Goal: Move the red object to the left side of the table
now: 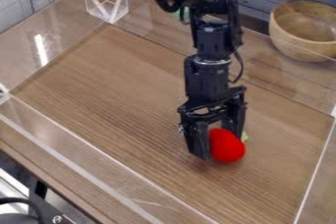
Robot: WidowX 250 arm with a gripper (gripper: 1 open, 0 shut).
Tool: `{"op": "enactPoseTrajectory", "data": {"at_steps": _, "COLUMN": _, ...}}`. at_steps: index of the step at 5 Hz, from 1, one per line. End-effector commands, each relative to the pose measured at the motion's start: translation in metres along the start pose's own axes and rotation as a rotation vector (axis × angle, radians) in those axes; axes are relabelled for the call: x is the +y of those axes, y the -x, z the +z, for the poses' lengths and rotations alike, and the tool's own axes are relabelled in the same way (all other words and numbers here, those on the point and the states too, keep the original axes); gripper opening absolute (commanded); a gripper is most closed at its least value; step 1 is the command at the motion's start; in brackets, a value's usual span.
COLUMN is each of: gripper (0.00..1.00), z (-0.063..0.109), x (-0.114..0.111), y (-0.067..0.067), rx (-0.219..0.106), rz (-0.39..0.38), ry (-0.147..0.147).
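One camera view. Red object (227,148) on the desk (105,100), lower right of the frame. Its upper-left part is hidden behind the black fingers (196,139), so its full outline cannot be read. Fingers apart, reaching down around the upper-left side of the object; whether they touch it cannot be made out. Tips hard to separate from the dark linkage above.

Orientation: a small patch of green stem (245,136) shows at the upper right of the red body, so the stem end appears to face that way. Long axis uncertain, being partly covered.

Surroundings: black arm (210,43) enters at top centre, cut off by the frame edge, and partly covers a green item (183,14). Wooden bowl (305,22) at upper right; clear angular piece (108,5) at upper left. Dark cables (23,177) at lower left, cropped.
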State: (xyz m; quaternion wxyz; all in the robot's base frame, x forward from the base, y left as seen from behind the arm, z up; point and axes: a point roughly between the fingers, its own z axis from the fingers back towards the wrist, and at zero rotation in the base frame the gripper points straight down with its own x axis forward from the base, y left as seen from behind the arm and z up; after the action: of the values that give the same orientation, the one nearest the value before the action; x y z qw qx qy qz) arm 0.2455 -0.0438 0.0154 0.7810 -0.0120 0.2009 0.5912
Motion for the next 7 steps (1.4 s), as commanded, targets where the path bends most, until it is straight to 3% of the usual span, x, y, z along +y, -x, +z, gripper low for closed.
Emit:
{"op": "enactPoseTrajectory", "data": {"at_steps": 1, "gripper": 1.0, "z": -0.017, "x": -0.004, "y": -0.021, "rx": -0.008, "rz": 0.045, "ry": -0.006}}
{"op": "enactPoseTrajectory", "data": {"at_steps": 6, "gripper": 1.0, "z": -0.031, "x": -0.008, "y": -0.043, "rx": 0.006, "rz": 0.085, "ry": -0.018}}
{"op": "enactPoseTrajectory", "data": {"at_steps": 7, "gripper": 0.0, "z": -0.033, "x": -0.008, "y": -0.047, "rx": 0.01, "rz": 0.094, "ry": -0.021}}
